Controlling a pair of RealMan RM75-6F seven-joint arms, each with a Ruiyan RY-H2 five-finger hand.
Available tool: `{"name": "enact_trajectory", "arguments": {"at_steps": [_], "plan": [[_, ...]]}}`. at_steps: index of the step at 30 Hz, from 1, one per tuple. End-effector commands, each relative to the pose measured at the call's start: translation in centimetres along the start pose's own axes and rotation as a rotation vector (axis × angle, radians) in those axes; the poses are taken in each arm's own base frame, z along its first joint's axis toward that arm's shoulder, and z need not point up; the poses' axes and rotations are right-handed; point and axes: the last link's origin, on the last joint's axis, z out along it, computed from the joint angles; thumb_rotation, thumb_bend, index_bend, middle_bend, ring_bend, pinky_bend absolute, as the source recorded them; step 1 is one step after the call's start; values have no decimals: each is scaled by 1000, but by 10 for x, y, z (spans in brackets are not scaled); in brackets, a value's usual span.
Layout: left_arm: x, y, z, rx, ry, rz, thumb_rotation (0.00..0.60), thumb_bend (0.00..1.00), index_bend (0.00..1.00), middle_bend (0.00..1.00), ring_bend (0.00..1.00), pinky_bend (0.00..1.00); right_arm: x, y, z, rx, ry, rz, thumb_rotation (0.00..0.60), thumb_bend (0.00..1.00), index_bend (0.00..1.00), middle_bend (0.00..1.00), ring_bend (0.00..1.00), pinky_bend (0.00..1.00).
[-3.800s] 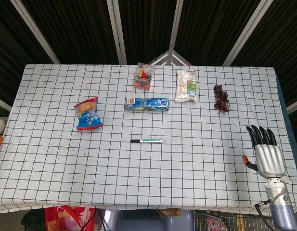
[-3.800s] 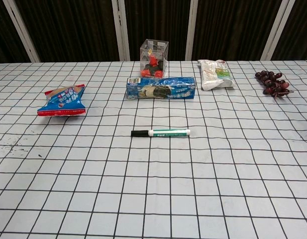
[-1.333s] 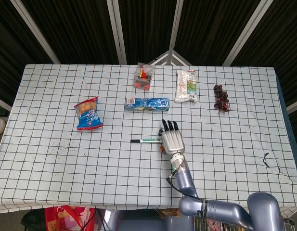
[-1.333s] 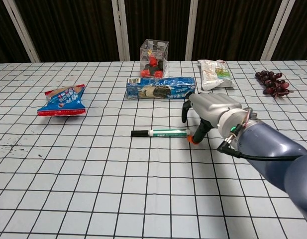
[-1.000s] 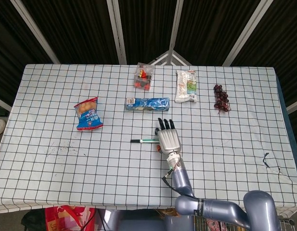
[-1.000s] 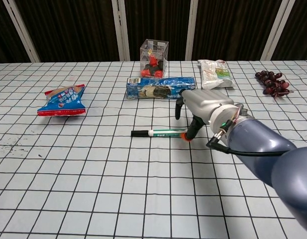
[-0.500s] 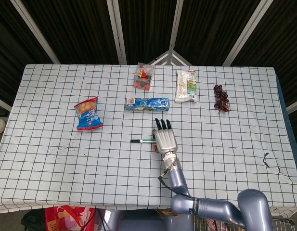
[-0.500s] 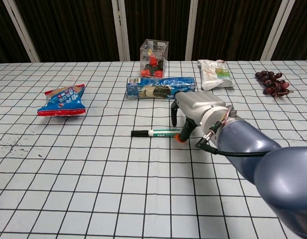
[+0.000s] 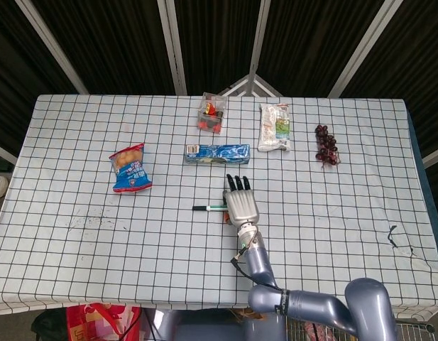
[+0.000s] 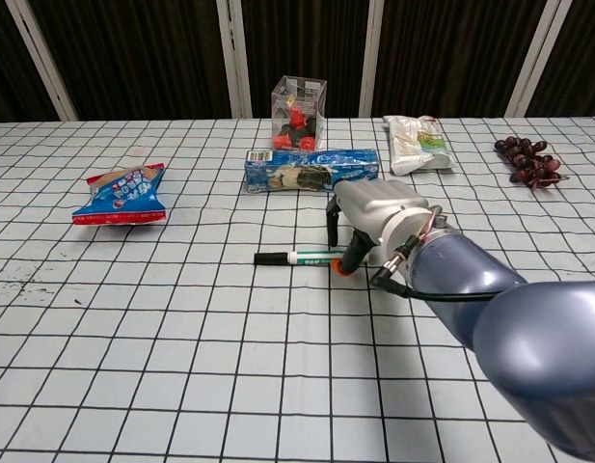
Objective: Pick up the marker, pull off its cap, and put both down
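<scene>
Right hand (image 10: 369,220) sits over the marker's (image 10: 295,258) right end, fingers arched down. Can't tell if it's actually gripping.

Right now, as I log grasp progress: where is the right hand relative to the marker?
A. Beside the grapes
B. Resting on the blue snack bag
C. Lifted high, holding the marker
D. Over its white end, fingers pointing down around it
D: the right hand sits over the white end of the marker, which lies flat on the table.
</scene>
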Motion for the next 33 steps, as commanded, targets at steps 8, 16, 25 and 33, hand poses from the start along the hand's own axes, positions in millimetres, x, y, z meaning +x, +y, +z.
{"name": "enact_trajectory", "arguments": {"at_steps": [8,16,25,33], "plan": [[-3,-2,0,8,-8,3,600,507,48,0,0,13,-3,-2,5,0,-11,-3,600,355,520,54,4,0],[-4,0,0,4,-8,9,600,507,48,0,0,13,-5,-3,7,-1,-14,0,600,394,539,54,5,0],[-5,0,0,6,-11,11,600,508,49,0,0,13,-8,-4,9,0,-21,0,600,413,543,54,6,0],[-6,1,1,5,-15,11,600,507,49,0,0,14,-10,-4,8,5,-31,-3,600,416,543,54,6,0]]}}
